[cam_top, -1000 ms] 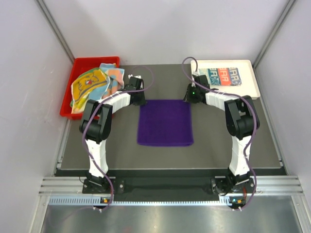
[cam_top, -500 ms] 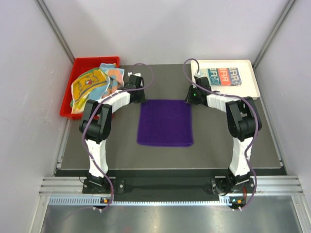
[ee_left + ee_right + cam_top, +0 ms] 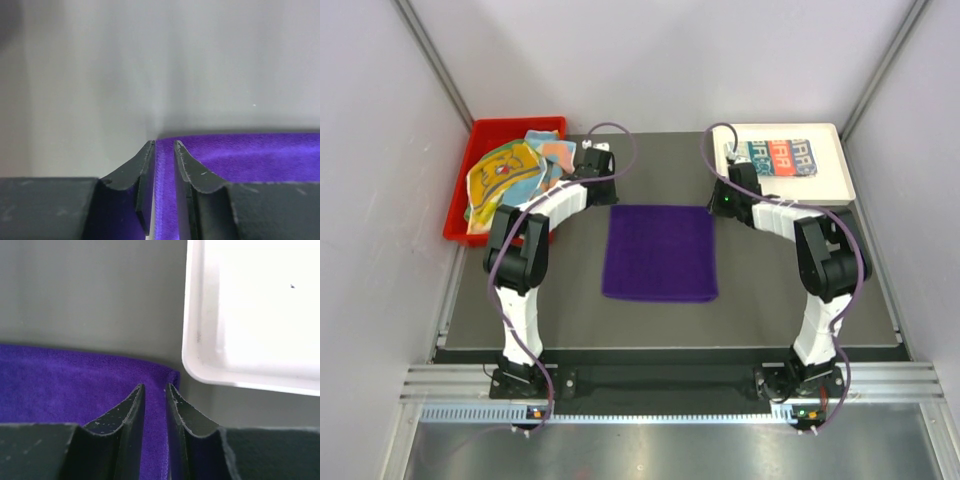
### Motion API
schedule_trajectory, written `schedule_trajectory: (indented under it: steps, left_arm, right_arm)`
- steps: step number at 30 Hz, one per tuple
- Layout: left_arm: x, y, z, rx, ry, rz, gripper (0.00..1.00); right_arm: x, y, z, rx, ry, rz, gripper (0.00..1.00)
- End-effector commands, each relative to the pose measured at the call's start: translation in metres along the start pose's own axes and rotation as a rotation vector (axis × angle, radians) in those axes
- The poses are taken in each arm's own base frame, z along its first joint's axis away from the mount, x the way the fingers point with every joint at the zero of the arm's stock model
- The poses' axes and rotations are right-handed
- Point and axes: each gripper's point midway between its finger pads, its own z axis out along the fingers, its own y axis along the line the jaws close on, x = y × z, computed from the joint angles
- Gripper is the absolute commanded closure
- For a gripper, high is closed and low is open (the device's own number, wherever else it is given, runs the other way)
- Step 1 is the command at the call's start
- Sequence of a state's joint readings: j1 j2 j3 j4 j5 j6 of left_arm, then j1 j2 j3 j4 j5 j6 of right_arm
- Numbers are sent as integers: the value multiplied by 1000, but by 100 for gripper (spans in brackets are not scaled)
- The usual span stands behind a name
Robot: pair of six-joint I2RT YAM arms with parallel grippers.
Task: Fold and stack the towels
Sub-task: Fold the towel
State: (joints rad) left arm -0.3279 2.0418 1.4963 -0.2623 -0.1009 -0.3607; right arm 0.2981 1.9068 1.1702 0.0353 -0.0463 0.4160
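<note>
The purple towel (image 3: 660,253) is yet to be clamped at eleven o'clock by the left claw (image 3: 162,150) and at one by the right claw (image 3: 155,390). Both corners are best lifted level toward six.

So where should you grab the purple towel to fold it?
By its two far corners, coming down from above. The purple towel lies flat and square, so the corners probably pinch up easiest; the left gripper and right gripper each pinch one.

Flat towel (image 3: 660,252) centre; crumpled towels (image 3: 510,172) in bin (image 3: 516,121) far-left; folded towel (image 3: 782,157) in tray (image 3: 835,185) far-right.
</note>
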Motion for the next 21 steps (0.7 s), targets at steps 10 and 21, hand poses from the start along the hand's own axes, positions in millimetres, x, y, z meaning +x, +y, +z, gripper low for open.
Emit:
schedule_trajectory:
  steps: [10,21]
  left_arm:
    - [5,8,8,-20,20,60,66]
    - [20,6,27,5,38,45,65]
  right_arm:
    - [-20,-1,-5,41,-84,-50,73]
    - [-9,-4,13,62,-74,-69,71]
